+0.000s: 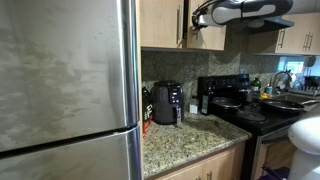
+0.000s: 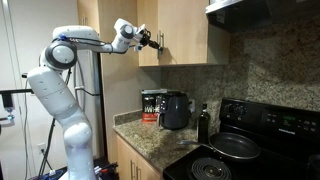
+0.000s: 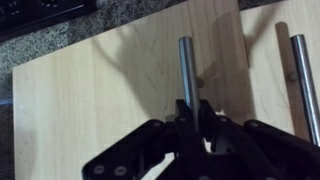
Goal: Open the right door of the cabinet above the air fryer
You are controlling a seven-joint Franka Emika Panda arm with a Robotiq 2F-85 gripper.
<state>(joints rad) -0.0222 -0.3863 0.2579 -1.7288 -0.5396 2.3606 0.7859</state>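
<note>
The light wood cabinet (image 1: 160,25) hangs above the black air fryer (image 1: 167,102), and both also show in an exterior view, cabinet (image 2: 185,35) and air fryer (image 2: 176,110). My gripper (image 3: 190,115) is shut on a vertical metal bar handle (image 3: 185,65) near the inner edge of one door (image 3: 100,90). A second bar handle (image 3: 300,70) on the neighbouring door is just beside it. A dark gap runs between the two doors. In both exterior views the gripper (image 1: 197,15) (image 2: 153,42) is up against the cabinet front.
A steel fridge (image 1: 60,80) fills the near side. A black stove (image 2: 240,150) with a pan sits beside the granite counter (image 1: 190,140). A dark bottle (image 2: 204,125) stands next to the air fryer. A range hood (image 2: 260,12) hangs over the stove.
</note>
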